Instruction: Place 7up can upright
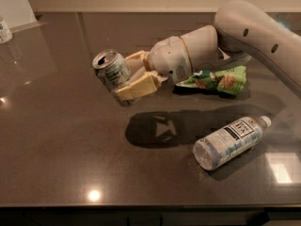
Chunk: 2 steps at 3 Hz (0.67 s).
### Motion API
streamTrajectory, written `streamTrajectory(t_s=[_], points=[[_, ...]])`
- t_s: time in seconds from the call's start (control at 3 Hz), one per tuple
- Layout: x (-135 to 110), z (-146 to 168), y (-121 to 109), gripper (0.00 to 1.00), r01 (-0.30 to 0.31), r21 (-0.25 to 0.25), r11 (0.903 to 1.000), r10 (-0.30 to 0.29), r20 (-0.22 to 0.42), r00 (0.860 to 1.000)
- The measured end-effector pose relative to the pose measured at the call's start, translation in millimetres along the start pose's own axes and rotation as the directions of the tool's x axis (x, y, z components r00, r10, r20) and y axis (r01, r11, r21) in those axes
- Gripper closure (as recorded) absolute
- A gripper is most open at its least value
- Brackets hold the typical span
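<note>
Dark glossy worktop carried a green snack bag and a clear plastic bottle on its side. Gripper hung above it, left of the bag. Fingers pinched the 7up can, held tilted and off the surface.

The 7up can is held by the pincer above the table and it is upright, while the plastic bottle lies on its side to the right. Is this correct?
No. The camera view shows the 7up can tilted, not upright, its top facing up and left. The rest is right: the pincer holds it above the table, and the plastic bottle lies on its side to the right.
</note>
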<state>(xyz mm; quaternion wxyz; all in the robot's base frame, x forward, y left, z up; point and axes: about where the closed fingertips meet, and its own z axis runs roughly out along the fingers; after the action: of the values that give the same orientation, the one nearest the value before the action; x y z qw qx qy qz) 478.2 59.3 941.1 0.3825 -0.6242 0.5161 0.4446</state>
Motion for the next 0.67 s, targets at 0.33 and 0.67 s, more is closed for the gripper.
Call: streamTrajectory(t_s=[0.33, 0.67], points=[[8, 1, -6, 1.00, -0.009, 0.006, 0.9999, 0.008, 0.051, 0.999], [20, 7, -10, 1.00, -0.020, -0.014, 0.9997, 0.021, 0.088, 0.996]])
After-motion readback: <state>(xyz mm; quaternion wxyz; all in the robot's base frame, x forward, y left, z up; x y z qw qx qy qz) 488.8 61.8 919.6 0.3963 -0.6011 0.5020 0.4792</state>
